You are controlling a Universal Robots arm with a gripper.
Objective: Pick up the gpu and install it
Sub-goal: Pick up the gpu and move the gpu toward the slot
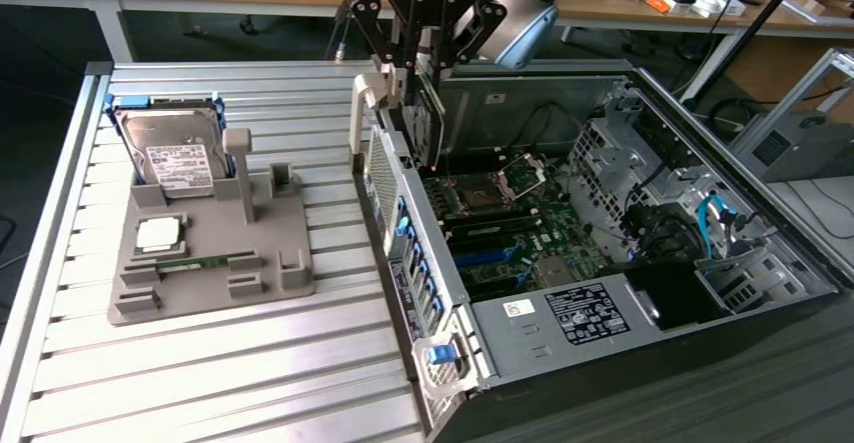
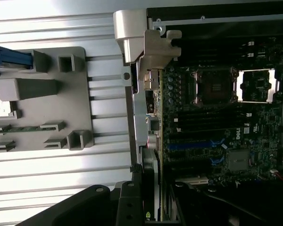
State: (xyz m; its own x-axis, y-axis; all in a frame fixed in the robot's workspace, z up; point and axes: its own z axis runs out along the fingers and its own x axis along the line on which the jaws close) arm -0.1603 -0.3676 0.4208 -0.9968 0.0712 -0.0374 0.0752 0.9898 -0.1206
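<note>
The gpu [image 1: 430, 118] hangs edge-down as a thin dark card with a silver end bracket, above the rear wall of the open computer case [image 1: 400, 233]. My gripper [image 1: 424, 61] is shut on the card's upper edge, directly over it. In the wrist view the gpu's silver bracket [image 2: 155, 49] and its thin edge run along the case's rear wall, beside the motherboard [image 2: 212, 127]. There my gripper [image 2: 150, 190] clasps the card. The card is above the motherboard [image 1: 514, 233] and apart from its slots.
A grey fixture tray [image 1: 267, 283] lies on the slatted table at the exterior view's left. It carries a hard drive [image 1: 180, 158], a processor chip [image 1: 160, 233] and a memory stick [image 1: 200, 261]. Drive cages and cables [image 1: 694, 213] crowd the case's far side.
</note>
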